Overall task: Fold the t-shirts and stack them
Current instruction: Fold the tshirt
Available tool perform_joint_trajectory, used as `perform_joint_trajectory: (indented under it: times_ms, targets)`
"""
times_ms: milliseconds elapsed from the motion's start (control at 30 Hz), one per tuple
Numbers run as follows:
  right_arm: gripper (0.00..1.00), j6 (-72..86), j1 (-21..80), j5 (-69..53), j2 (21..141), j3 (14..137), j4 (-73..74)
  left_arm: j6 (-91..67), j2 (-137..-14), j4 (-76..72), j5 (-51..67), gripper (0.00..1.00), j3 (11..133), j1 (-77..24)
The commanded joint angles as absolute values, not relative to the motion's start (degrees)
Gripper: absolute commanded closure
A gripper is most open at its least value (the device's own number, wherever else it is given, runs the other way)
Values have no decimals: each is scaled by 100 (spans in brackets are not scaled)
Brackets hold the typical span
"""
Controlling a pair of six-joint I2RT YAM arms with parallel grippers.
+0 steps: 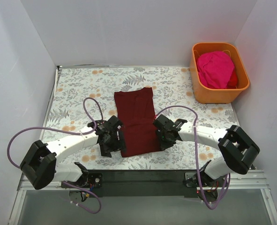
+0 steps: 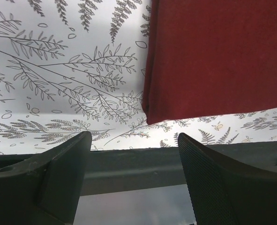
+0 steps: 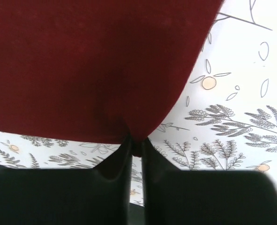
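The maroon t-shirt (image 1: pixel 137 123) lies flat as a long folded strip on the leaf-patterned desk (image 1: pixel 77 89), directly between the two grippers. The right gripper (image 3: pixel 137 149) has its fingers pressed nearly together on the shirt's near hem, pinching a small pucker of maroon cloth where the edge dips down to its tips. The left gripper (image 2: pixel 134 150) is spread wide with nothing between its fingers; the shirt's near left corner sits just ahead of it and toward its right finger, apart from both. Well beyond the right gripper, at the far right corner, an orange tub (image 1: pixel 216 94) holds the bundled magenta-pink t-shirt (image 1: pixel 215 69).
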State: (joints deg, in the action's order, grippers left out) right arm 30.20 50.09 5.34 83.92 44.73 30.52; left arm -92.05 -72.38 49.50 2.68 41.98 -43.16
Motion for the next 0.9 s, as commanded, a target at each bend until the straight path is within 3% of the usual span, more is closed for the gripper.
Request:
perform_joint_trajectory:
  times_ms: [0, 67, 167, 400, 867]
  targets:
    - [90, 3103, 5159, 773, 8692, 4474, 3287, -9430, -7347, 5001, 114, 27, 4412, -4465]
    - [99, 3103, 5203, 791, 8736, 4517, 3278, -9439, -7505, 5018, 106, 28, 4456, -4535]
    - [99, 3059, 5291, 800, 8780, 4570, 3270, -9483, -7707, 5054, 70, 31, 4596, -4640]
    - [99, 3006, 5493, 809, 8886, 4623, 3199, -9580, -8235, 5256, -254, 52, 4913, -4860]
    - [99, 2927, 5511, 677, 8982, 4579, 3076, -9650, -8815, 4983, -264, 56, 4966, -5019]
